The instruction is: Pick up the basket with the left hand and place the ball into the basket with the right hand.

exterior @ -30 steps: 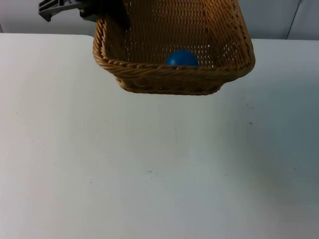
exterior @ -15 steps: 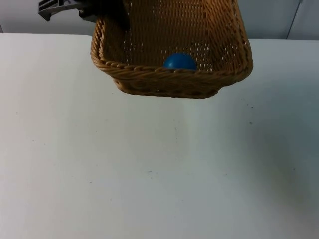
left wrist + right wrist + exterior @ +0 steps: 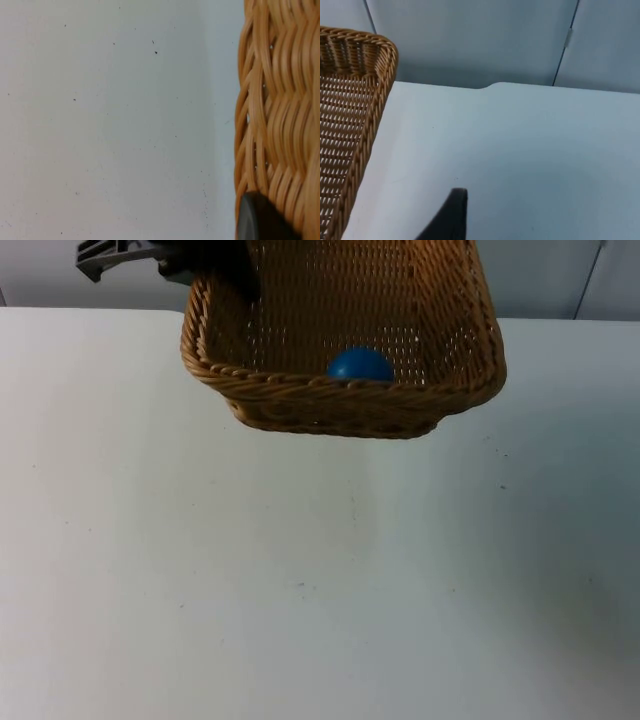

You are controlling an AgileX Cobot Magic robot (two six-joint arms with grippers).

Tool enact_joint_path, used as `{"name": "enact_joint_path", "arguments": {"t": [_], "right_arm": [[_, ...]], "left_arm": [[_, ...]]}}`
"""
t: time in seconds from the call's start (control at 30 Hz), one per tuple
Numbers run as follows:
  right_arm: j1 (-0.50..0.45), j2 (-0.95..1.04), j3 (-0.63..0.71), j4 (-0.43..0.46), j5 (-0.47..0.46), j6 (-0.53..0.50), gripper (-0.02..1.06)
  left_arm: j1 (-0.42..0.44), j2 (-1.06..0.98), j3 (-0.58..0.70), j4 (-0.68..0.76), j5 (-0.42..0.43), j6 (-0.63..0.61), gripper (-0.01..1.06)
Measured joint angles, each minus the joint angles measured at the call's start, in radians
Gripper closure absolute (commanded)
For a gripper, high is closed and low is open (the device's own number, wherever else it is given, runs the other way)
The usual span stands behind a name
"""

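Blue ball (image 3: 360, 364) in raised wicker basket (image 3: 340, 400); task looks complete.
Ball rests against the basket's near wall; the basket has drifted slightly lower over the last second. Left gripper (image 3: 215, 270) clamps the basket's rim corner; right gripper (image 3: 451, 215), beside the basket, grip state unclear.

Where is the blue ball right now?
In the top view the blue ball lies inside the wicker basket, against its near wall, held above the table by the left gripper.
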Motion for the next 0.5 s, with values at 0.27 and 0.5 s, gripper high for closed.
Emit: {"name": "enact_joint_path", "arguments": {"t": [0.27, 0.5], "right_arm": [[0.0, -0.026, 0.002, -0.004, 0.012, 0.013, 0.0], [0.0, -0.026, 0.002, -0.004, 0.012, 0.015, 0.0]], "left_arm": [[0.0, 0.0, 0.0, 0.0, 0.01, 0.0, 1.05], [0.0, 0.0, 0.0, 0.0, 0.008, 0.0, 1.05]]}}
